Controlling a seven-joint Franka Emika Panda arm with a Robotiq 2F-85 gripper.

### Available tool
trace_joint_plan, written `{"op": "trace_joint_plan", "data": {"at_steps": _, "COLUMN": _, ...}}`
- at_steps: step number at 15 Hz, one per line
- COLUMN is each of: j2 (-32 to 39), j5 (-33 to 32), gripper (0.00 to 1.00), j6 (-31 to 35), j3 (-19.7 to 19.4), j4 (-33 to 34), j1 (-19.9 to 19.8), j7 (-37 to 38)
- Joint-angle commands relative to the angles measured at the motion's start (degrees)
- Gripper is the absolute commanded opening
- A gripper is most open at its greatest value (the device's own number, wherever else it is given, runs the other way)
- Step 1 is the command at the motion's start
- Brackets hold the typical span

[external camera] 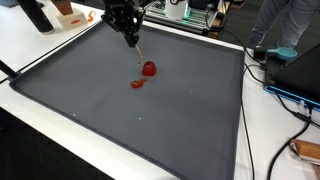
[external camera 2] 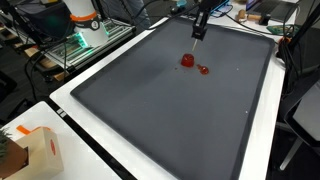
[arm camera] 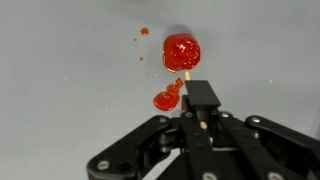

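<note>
Stick [external camera: 137, 51] in pincer [external camera: 129, 37] slants down toward blob [external camera: 149, 69].

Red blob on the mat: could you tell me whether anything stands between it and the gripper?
Nothing visible does. The gripper is shut on a thin stick that points at the red blob; a smaller red smear lies just beside the stick.

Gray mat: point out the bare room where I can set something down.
Nearly all of the gray mat is bare: the wide stretch from the red smear to the near rim, and both flanks out to the side rims. Only the far middle is busy, where the gripper holds a stick at the red blob.
</note>
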Motion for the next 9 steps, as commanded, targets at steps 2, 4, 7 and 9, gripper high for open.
{"op": "trace_joint_plan", "data": {"at_steps": 2, "j2": 0.1, "j5": -3.8, "gripper": 0.03, "j6": 0.7, "j3": -0.5, "j4": 0.0, "j1": 1.4, "j7": 5.7}}
{"op": "trace_joint_plan", "data": {"at_steps": 4, "j2": 0.3, "j5": -6.7, "gripper": 0.03, "j6": 0.6, "j3": -0.8, "j4": 0.2, "j1": 2.4, "j7": 10.1}}
{"op": "trace_joint_plan", "data": {"at_steps": 7, "j2": 0.8, "j5": -11.9, "gripper": 0.03, "j6": 1.0, "j3": -1.3, "j4": 0.5, "j1": 4.2, "j7": 17.6}}
{"op": "trace_joint_plan", "data": {"at_steps": 9, "j2": 1.2, "j5": -15.8, "gripper": 0.03, "j6": 1.3, "j3": -1.7, "j4": 0.6, "j1": 5.6, "j7": 23.0}}
